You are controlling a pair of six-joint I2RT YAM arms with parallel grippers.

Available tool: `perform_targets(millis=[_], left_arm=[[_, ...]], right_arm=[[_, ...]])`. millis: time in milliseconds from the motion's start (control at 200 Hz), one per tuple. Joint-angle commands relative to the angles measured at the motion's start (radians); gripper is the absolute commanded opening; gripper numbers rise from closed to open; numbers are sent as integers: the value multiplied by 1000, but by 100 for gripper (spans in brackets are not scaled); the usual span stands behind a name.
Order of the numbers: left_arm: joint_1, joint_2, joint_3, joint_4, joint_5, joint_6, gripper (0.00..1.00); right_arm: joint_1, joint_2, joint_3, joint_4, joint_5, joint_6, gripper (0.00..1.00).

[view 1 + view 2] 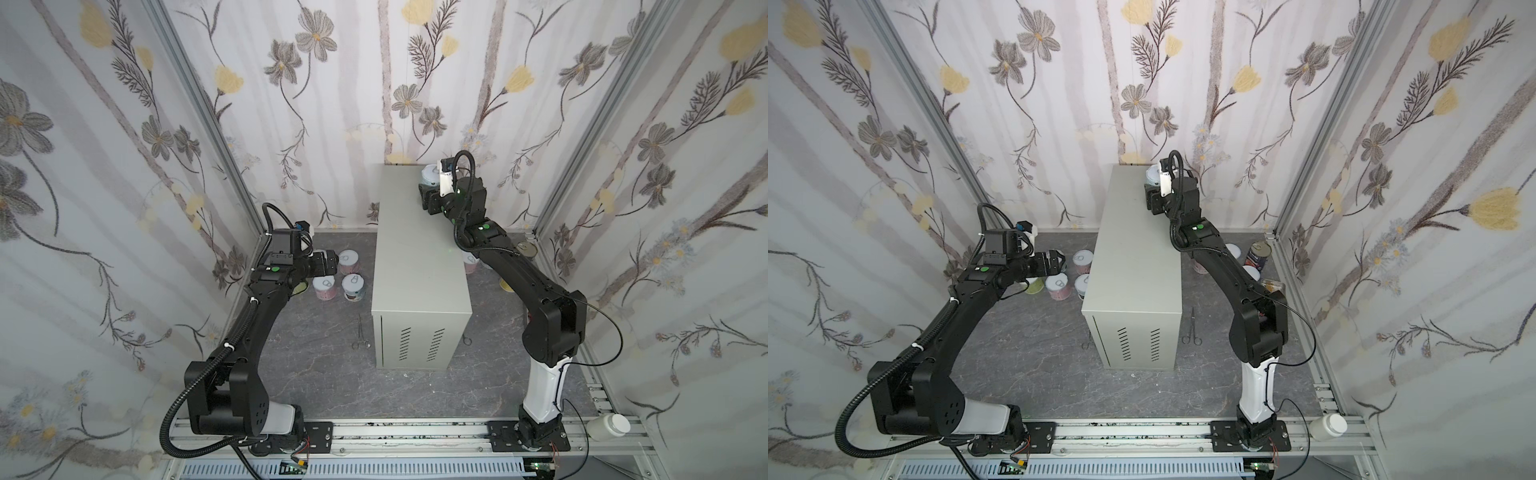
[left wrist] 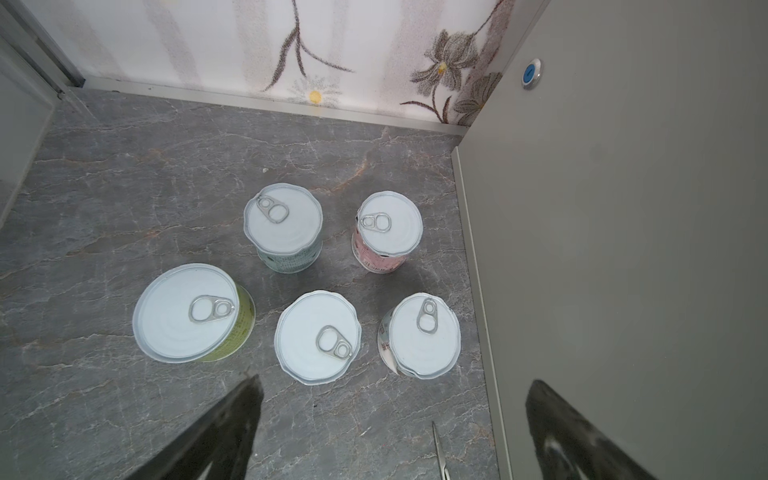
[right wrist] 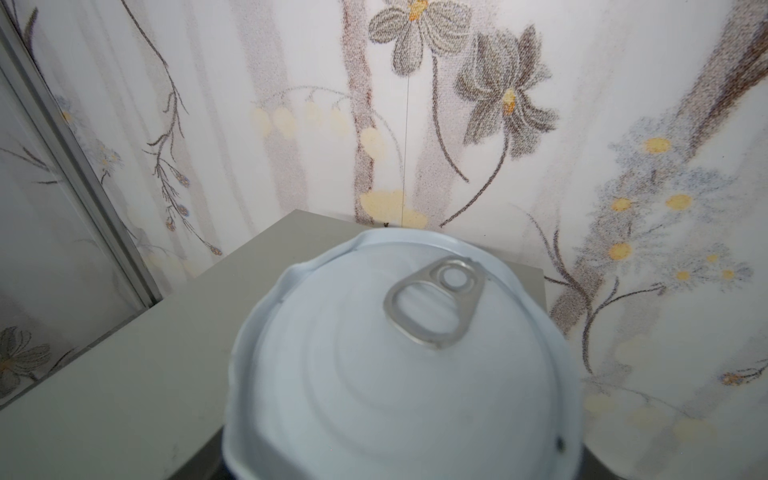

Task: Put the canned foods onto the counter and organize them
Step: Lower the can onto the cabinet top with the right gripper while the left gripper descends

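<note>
Counter: the tall light-grey rectangular metal cabinet [image 1: 419, 266] with vent slots on its front stands mid-floor in both top views.
Can at counter: we locate one short can with a white pull-tab lid [image 3: 395, 374] over the far right corner of the cabinet top. We cannot tell whether its base rests there.
Right end effector: the right gripper [image 1: 430, 187] sits at that same corner, against the can. It clamps the can.
Left end effector: the left gripper [image 2: 395, 388] has its black fingers [image 2: 232, 428] spread wide with nothing between them. It hangs over the dark marbled floor [image 2: 124, 187] left of the cabinet.
Cans left of counter: five short white-lidded cans stand upright on the floor: a yellow-green-labelled can [image 2: 193, 311], a pale-teal-labelled can [image 2: 282, 226], a pink-labelled can [image 2: 388, 230], a centre can [image 2: 318, 336] and a can nearest the cabinet [image 2: 419, 334].
Cans right of counter: a taller dark-blue can [image 1: 1258, 253] stands near the right wall, with short cans beside it, partly hidden by the right arm.
Other items: slim metal scissors [image 1: 359, 332] lie on the floor beside the cabinet, and a white plastic bottle [image 1: 609, 426] stands on the front rail.
</note>
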Motion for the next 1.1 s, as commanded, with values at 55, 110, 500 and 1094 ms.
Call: perform_targets(millis=[55, 110, 500, 1094], left_arm=[[0, 14, 9, 14, -5, 14, 100], [0, 19, 9, 15, -4, 14, 100], [-1, 71, 34, -19, 30, 19, 100], [-56, 38, -30, -28, 8, -20, 100]], right_arm=[[-11, 52, 55, -36, -9, 5, 70], [-13, 70, 82, -44, -14, 5, 70], [-14, 117, 152, -63, -65, 1, 69], [-17, 104, 152, -95, -66, -1, 90]])
